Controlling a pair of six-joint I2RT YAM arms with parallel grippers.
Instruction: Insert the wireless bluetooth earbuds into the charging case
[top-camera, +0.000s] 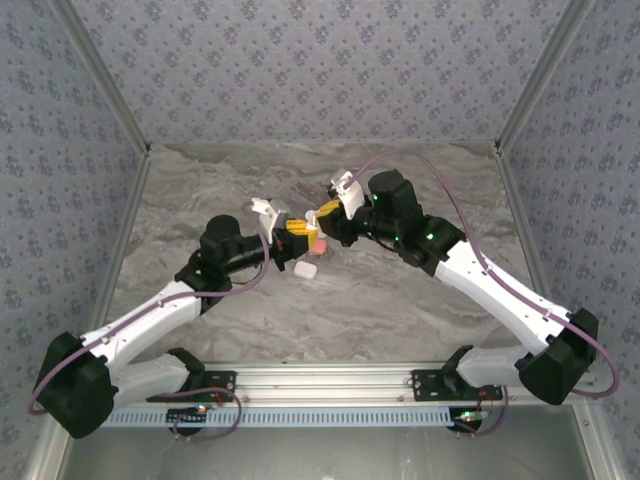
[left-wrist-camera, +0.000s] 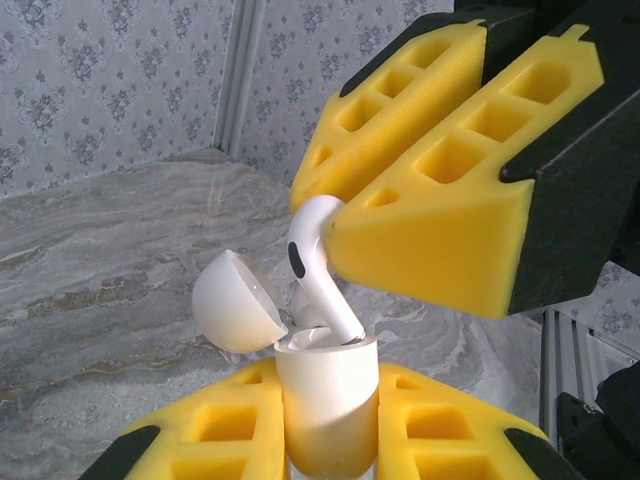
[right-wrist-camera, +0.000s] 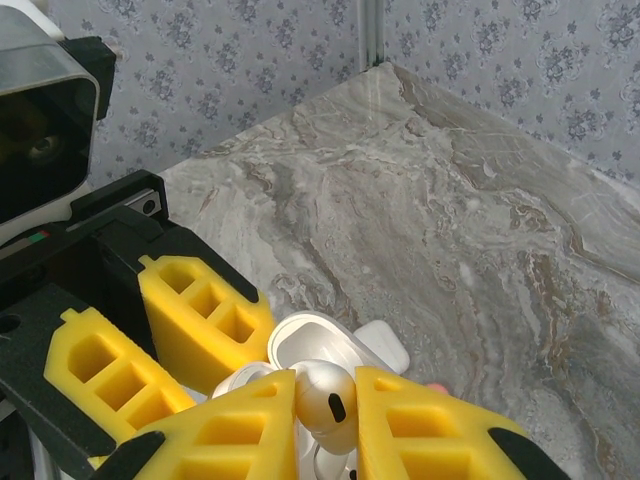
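earbud (left-wrist-camera: 318, 262) in right claw (left-wrist-camera: 320, 212), at case (left-wrist-camera: 325, 400) mouth

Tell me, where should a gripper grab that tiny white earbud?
Grip the earbud by its rounded head, coming from the side opposite the stem, as the right gripper does: the stem must slide into the open charging case, so it stays free.

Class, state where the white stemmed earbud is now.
Left wrist view, centre: the white stemmed earbud hangs from the right pincer, stem reaching into the open white charging case held by the left pincer.
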